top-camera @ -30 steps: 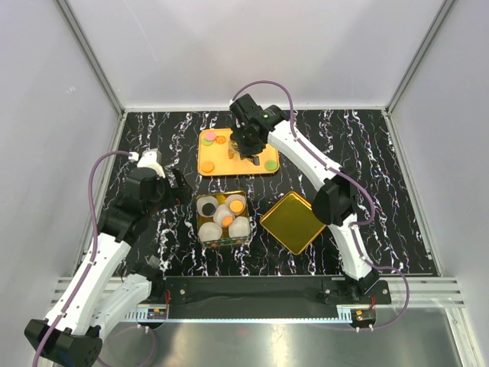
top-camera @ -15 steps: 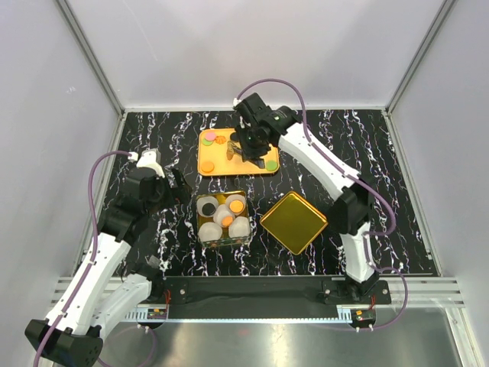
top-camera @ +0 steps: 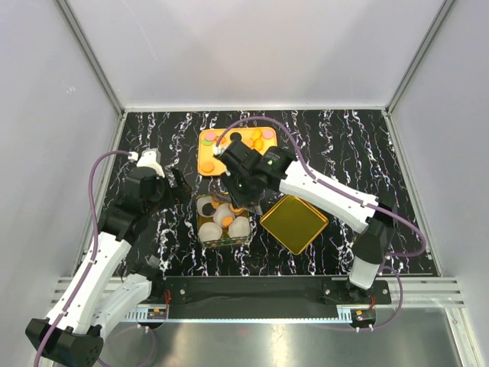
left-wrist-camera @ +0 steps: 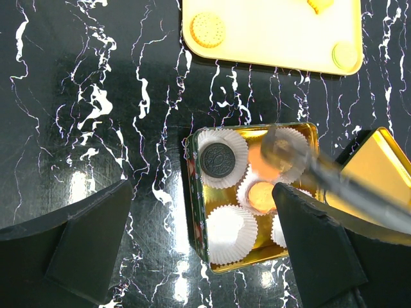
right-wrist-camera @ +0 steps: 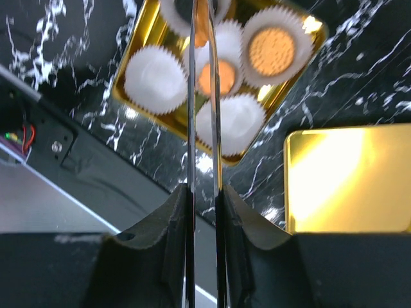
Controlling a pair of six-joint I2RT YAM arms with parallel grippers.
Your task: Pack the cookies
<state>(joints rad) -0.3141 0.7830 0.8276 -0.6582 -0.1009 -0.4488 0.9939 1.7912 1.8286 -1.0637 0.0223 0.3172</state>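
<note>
White arm links (top-camera: 328, 193), black joints (top-camera: 141, 195), purple cables (top-camera: 92, 200)

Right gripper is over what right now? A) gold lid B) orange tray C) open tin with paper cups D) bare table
C: the right gripper, shut on thin metal tongs, hangs over the open tin, and the tong tips are still above its paper cups.

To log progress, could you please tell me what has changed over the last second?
The right gripper, shut on tweezers, swung from above the orange tray toward the near edge and now hangs over the cookie tin. The left gripper, tin, tray and gold lid stayed put.
</note>
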